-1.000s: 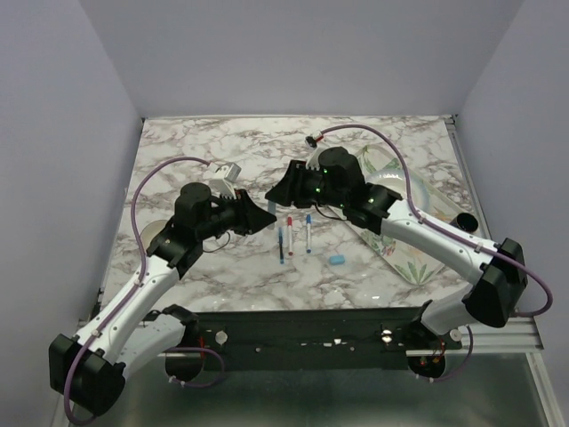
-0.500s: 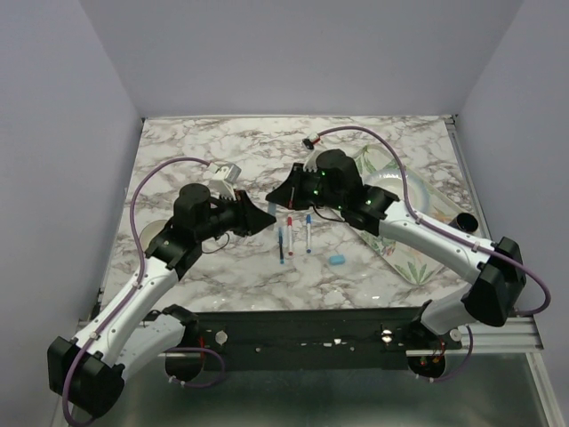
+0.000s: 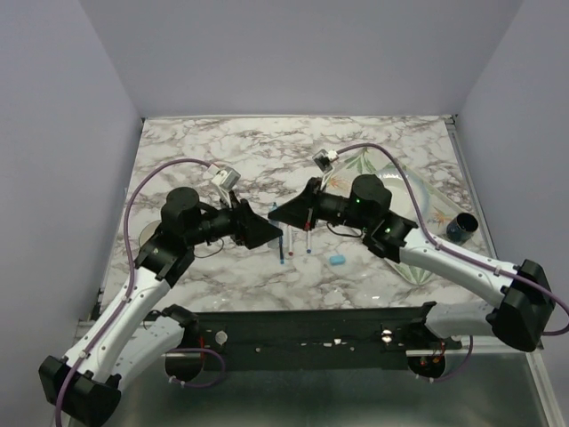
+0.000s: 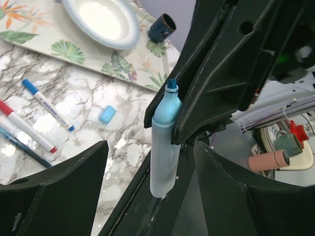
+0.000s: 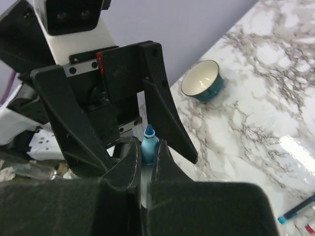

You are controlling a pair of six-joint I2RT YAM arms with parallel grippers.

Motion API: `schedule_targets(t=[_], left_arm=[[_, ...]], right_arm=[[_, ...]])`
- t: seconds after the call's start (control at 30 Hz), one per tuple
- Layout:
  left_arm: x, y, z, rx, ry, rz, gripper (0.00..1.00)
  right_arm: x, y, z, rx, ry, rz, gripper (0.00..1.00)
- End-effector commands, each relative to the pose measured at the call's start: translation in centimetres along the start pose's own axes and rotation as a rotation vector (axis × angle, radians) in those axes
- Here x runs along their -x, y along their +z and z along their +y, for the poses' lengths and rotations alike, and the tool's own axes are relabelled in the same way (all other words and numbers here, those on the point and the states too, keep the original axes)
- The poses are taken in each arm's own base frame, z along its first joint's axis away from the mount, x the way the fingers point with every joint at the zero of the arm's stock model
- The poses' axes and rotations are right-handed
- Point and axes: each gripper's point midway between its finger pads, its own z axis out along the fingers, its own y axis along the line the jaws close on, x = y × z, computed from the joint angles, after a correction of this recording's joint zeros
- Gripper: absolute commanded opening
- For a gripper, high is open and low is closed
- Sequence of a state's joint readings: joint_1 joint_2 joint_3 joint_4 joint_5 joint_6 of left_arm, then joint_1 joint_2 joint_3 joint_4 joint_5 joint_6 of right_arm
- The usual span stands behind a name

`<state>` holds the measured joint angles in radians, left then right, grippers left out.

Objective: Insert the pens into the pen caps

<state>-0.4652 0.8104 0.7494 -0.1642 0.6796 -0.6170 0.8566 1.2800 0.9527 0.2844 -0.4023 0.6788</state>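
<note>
Light-blue pen (image 4: 164, 147) clamped in right gripper (image 5: 146, 151), tip away from left gripper (image 3: 274, 233), whose fingers stand apart. Versus 1 s ago: left gripper has opened, right has closed on the pen.

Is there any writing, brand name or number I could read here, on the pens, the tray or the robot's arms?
No text can be read in any view.
White pen with blue ends: a faint bluish mark on the barrel, too small to read.
Light blue pen held in the right hand: faint print on the barrel, too faint to read.
Floral tray: leaves and flowers only, no words.
</note>
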Motion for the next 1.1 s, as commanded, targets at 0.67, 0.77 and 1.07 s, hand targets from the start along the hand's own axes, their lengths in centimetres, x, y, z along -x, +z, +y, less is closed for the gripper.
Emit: schedule_targets(t=[0.67, 0.77, 1.07], left_arm=[[-0.6, -1.2, -6.0, -0.341, -0.012, 0.031, 0.00], [-0.5, -0.7, -4.8, -0.282, -0.009, 0.019, 0.00], [0.6, 0.2, 0.6, 0.004, 0.133, -0.030, 0.00]], right_arm=[[2.5, -1.9, 5.8, 0.276, -0.136, -0.139, 0.04], [2.3, -1.7, 4.0, 0.152, -0.080, -0.106, 0.41], [0.8, -4.4, -3.0, -0.369, 0.120, 0.003, 0.68]])
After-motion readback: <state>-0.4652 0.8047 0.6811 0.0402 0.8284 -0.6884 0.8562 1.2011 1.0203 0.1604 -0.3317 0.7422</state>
